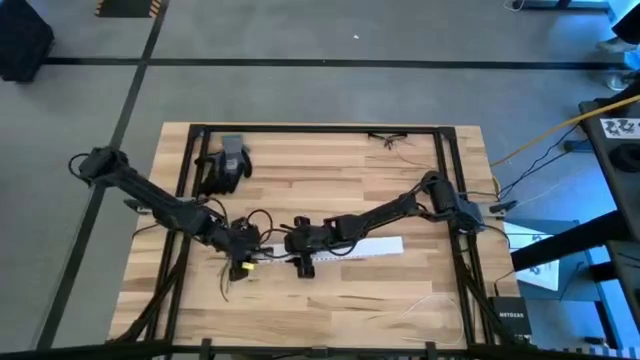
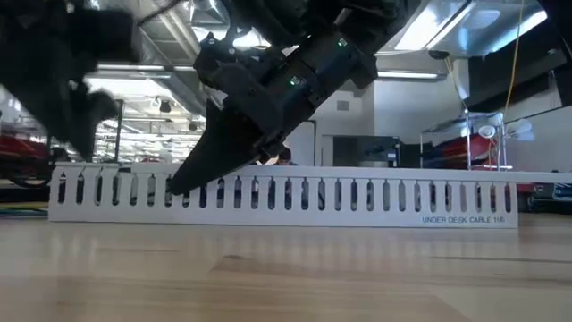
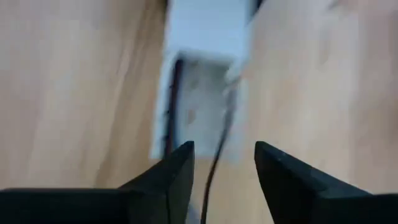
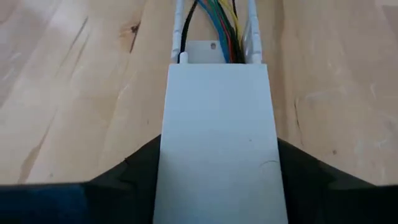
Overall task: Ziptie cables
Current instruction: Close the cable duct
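We see our right gripper point(image 4: 214, 180) clamped around the white cable tray point(image 4: 217, 118), the cables point(image 4: 217, 25) lying inside just ahead. Our left gripper point(image 3: 224, 168), parted narrowly, straddles one dark wire point(image 3: 214, 162). No ziptie appears fastened; bundling remains.

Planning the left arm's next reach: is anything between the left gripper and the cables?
Nothing visible blocks it. The left gripper is open, with one dark cable running between its fingers. The right gripper clamps the white cable tray's cover beside it.
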You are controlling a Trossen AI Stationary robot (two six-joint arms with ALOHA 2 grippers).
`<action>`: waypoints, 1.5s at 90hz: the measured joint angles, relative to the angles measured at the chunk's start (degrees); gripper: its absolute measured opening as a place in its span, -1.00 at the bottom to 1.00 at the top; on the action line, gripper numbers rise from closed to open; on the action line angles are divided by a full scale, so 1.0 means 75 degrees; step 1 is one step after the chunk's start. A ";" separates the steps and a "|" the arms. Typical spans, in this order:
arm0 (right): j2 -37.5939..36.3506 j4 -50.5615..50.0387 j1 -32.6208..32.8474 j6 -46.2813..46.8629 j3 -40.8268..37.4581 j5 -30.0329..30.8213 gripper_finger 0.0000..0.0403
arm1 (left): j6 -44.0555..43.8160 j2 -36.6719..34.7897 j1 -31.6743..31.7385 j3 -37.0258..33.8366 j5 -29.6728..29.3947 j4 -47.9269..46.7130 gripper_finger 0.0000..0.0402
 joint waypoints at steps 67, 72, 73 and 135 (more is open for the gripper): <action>-0.0002 0.0003 -0.0003 -0.0011 -0.0003 0.0010 0.14 | 0.0706 -0.0017 0.0122 -0.0337 -0.0489 0.0716 -0.20; -0.0002 0.0008 -0.0003 -0.0012 0.0000 0.0012 0.14 | 0.0738 -0.0017 0.0232 -0.0337 -0.0484 0.0714 -0.18; -0.0001 0.0006 -0.0003 -0.0012 0.0000 0.0011 0.14 | 0.0755 -0.0017 0.0259 -0.0337 -0.0484 0.0714 -0.17; -0.0002 0.0009 -0.0055 -0.0137 0.0000 0.0016 0.14 | 0.0831 0.0578 0.0394 -0.0337 0.0053 0.0428 0.42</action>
